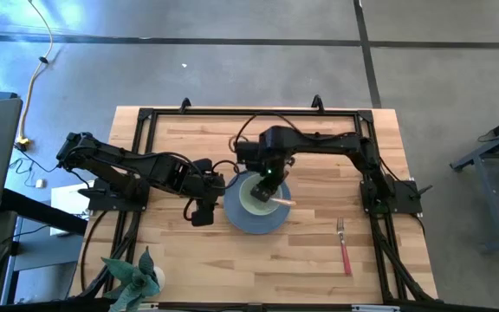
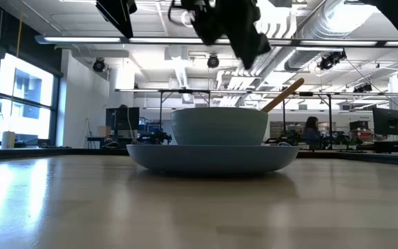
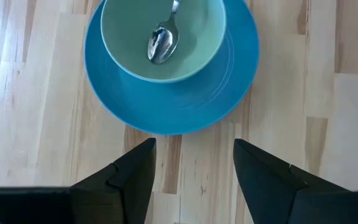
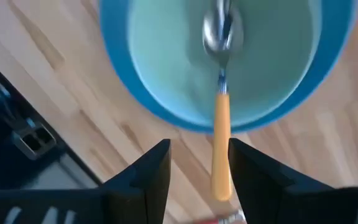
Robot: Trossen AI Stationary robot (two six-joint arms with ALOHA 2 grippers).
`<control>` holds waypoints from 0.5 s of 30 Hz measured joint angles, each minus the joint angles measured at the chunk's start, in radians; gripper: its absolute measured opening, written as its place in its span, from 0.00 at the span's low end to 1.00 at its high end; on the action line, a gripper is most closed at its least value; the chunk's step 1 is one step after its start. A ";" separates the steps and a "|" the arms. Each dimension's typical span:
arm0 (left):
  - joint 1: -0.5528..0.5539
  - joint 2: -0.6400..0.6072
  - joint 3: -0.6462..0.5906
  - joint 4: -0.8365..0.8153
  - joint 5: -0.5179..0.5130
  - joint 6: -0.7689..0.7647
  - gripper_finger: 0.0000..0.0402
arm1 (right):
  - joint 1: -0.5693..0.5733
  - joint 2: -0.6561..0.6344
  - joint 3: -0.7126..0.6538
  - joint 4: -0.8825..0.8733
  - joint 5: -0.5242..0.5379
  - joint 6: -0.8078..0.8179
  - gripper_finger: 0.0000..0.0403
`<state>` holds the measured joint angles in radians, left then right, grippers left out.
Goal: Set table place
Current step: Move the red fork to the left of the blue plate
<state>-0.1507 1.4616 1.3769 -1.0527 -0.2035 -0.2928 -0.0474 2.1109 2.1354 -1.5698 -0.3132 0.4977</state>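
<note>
plate [image 1: 251, 217]: mid-tabletop [image 1: 180, 260], partly hidden by the right arm.
bowl [image 3: 162, 37]: on the plate.
spoon [image 4: 221, 124]: in bowl, handle over rim.
fork [image 1: 344, 247]: toward the right edge.
right gripper [image 4: 199, 171]: fingers released, above spoon handle.
left gripper [image 3: 193, 171]: fingers released, beside plate.

Bowl [image 1: 258, 195] on plate [image 1: 251, 219], spoon [image 1: 277, 200] inside; fork [image 1: 344, 246] apart on table [image 1: 310, 260].

The room around my bench

Grey concrete floor [image 1: 232, 61] lies beyond me, crossed by dark seams, a yellow cable [image 1: 35, 82] trailing over it. Looking level, I see tall windows [image 2: 12, 97] letting in daylight, white ceiling ducts [image 2: 323, 28] overhead, monitors [image 2: 123, 117] on distant desks, and a person [image 2: 311, 131] seated far back.
</note>
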 joint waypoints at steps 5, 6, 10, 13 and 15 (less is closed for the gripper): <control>0.000 0.000 0.000 0.000 0.000 0.000 0.50 | 0.046 -0.002 0.141 0.000 0.049 0.064 0.38; 0.000 0.000 0.000 0.001 0.000 0.000 0.50 | 0.060 -0.005 0.156 0.000 0.058 0.079 0.38; 0.000 0.000 0.000 0.001 -0.001 0.000 0.50 | 0.132 -0.013 0.167 -0.001 0.150 0.160 0.38; -0.001 0.000 0.000 0.001 0.000 0.008 0.50 | 0.196 -0.013 0.144 -0.002 0.193 0.229 0.38; -0.002 -0.001 0.000 0.002 0.001 0.014 0.50 | 0.239 -0.013 0.116 -0.003 0.234 0.270 0.38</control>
<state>-0.1528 1.4609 1.3769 -1.0508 -0.2024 -0.2785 0.1920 2.0975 2.2511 -1.5728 -0.0797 0.7674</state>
